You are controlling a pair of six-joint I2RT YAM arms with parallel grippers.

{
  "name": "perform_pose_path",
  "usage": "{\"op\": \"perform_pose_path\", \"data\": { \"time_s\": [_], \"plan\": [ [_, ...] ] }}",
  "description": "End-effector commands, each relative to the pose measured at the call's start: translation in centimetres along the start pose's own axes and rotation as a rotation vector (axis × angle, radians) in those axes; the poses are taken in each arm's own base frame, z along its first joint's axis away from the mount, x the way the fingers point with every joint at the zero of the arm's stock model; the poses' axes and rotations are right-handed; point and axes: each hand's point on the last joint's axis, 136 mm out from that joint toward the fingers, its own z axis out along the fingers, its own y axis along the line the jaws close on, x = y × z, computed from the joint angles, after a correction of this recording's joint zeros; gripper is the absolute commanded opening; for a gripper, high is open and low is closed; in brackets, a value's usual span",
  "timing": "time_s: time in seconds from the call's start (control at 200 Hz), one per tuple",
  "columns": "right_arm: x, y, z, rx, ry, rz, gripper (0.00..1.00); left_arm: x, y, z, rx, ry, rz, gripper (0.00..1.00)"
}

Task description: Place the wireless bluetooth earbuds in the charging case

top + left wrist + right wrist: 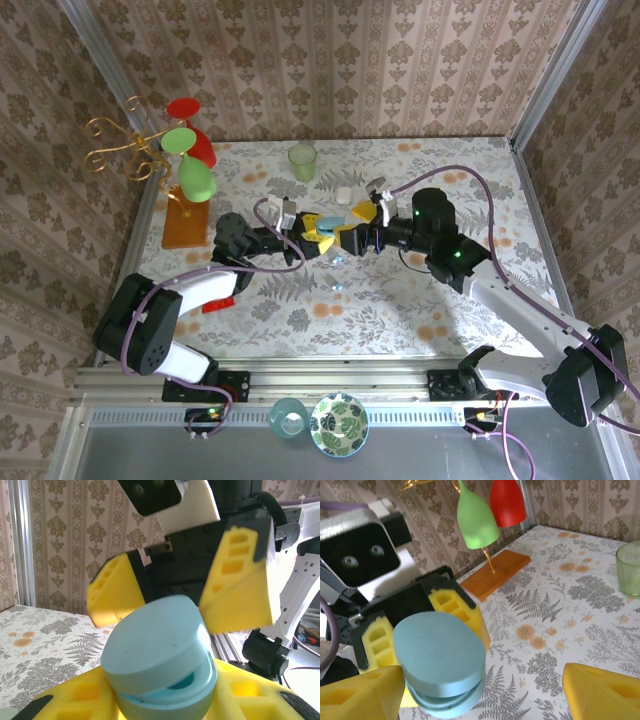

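Left hand is clamped on the base of the light blue charging case, held off the desk. The lid sits only slightly ajar, with a dark gap at the front. Right hand faces it with fingers apart, one on each side of the case and gripping nothing. Two tiny earbuds lie loose on the desk just below the two hands, none in the case. Risks: the rounded case could twist or slip in the left grip if the right fingers push the lid off-axis. A squeeze could also snap the lid shut. The opposing yellow fingers are close enough to collide. A dropped case could scatter the earbuds.
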Motion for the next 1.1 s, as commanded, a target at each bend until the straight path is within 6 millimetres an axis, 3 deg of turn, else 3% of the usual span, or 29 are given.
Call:
{"op": "perform_pose_path", "data": {
  "time_s": [0.0,0.5,0.68,0.855,1.095],
  "plan": [
    [-2.3,-1.1,-0.2,0.063,-0.063,-0.013,0.82,-0.6,-1.7,0.4,0.083,-0.001,0.072,0.21],
    [-3.3,-2.4,-0.5,0.146,-0.048,0.062,0.81,-0.6,-2.1,0.2,0.095,0.005,0.101,0.21],
    [-2.8,-3.3,-0.7,0.205,-0.018,0.077,0.8,-0.9,-2.3,0.1,0.095,-0.001,0.124,0.2],
    [-2.7,-2.7,-0.5,0.174,0.006,0.084,0.79,-1.0,-2.3,0.0,0.087,-0.005,0.137,0.2],
    [-2.4,-3.4,-0.6,0.22,0.037,0.09,0.79,-1.3,-2.4,0.0,0.083,-0.012,0.148,0.2]
  ]
}}
